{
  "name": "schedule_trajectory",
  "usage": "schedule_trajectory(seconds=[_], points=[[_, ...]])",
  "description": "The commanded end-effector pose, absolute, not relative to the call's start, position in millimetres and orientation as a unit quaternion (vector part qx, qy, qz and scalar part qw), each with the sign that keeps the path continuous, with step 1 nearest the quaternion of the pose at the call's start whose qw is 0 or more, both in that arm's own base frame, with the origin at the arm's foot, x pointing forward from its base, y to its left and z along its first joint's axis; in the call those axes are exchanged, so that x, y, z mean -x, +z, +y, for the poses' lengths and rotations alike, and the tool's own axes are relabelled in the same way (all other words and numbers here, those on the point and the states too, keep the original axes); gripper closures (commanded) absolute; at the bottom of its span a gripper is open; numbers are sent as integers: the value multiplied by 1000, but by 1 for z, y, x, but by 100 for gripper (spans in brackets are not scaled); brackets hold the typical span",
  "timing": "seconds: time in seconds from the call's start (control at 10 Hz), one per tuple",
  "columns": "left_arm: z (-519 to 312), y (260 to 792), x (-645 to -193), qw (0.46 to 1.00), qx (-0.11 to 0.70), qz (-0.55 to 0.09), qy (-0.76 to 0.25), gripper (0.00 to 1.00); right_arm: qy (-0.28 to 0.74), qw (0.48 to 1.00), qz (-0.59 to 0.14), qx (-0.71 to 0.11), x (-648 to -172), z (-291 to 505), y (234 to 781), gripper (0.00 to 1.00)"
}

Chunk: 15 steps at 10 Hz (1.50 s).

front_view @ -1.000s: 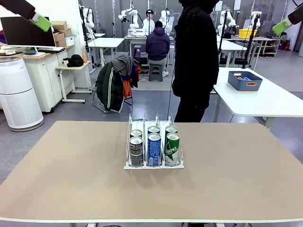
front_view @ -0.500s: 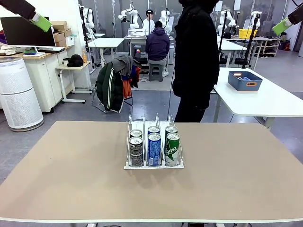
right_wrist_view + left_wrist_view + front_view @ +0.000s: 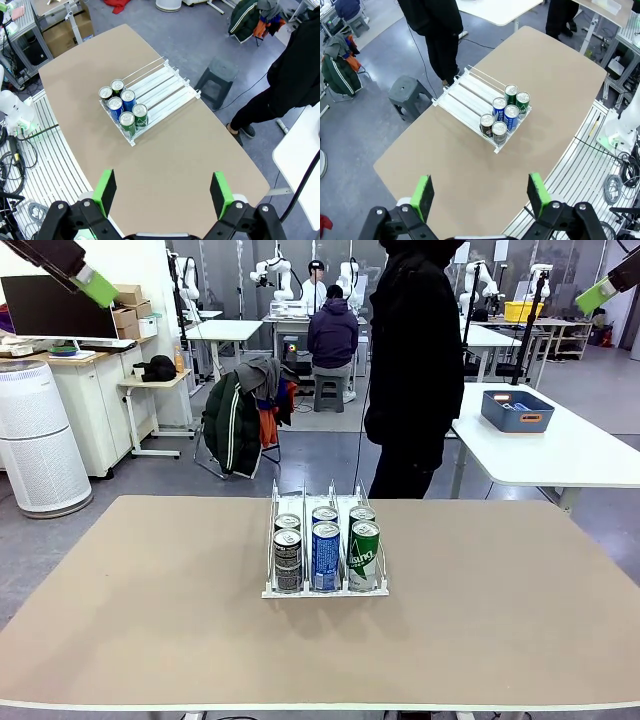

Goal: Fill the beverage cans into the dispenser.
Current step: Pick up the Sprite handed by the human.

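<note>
Well, from the front, six beverage cans (image 3: 325, 545) stand two deep at the near end of the dispenser (image 3: 340, 500), on the bench (image 3: 150, 620); a person (image 3: 410, 360) stands beyond. Left wrist view: my left hand (image 3: 481, 196) is spread wide, empty, high above. Right wrist view: my right hand (image 3: 163, 192) likewise. Descending carelessly, I'd knock the standing cans over.

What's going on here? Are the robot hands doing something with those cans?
Right now nothing is being touched. Six beverage cans stand in the white dispenser on the table, two in each lane: patterned ones, blue ones and green ones, all at the robot's end. The left gripper and the right gripper hang open, high above the table, holding nothing. A person in dark clothes stands at the far side, not reaching for anything.
</note>
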State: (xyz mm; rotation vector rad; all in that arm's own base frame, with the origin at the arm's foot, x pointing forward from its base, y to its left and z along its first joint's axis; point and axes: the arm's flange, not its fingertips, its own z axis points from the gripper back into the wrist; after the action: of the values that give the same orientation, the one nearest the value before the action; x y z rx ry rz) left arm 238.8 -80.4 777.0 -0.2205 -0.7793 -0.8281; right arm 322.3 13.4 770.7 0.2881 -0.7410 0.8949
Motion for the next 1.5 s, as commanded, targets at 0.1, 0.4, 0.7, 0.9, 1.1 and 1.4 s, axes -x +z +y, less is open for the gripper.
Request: schedule_trajectory(seconds=[0.1,0.4,0.7,0.9,1.1,1.4], points=[[-77,782,-234,829,122,-365,-405,0,421,826,-350,-135,-322,14,771,0],[-75,783,-231,817,127,-368,-425,0,421,826,-350,-135,-322,14,771,0],[-78,784,-232,825,109,-370,-412,0,421,826,-350,-135,-322,14,771,0],[-78,784,-232,825,109,-370,-412,0,421,826,-350,-135,-322,14,771,0],[-78,784,-232,825,109,-370,-412,0,421,826,-350,-135,-322,14,771,0],[-78,784,-232,825,109,-370,-412,0,421,826,-350,-135,-322,14,771,0]])
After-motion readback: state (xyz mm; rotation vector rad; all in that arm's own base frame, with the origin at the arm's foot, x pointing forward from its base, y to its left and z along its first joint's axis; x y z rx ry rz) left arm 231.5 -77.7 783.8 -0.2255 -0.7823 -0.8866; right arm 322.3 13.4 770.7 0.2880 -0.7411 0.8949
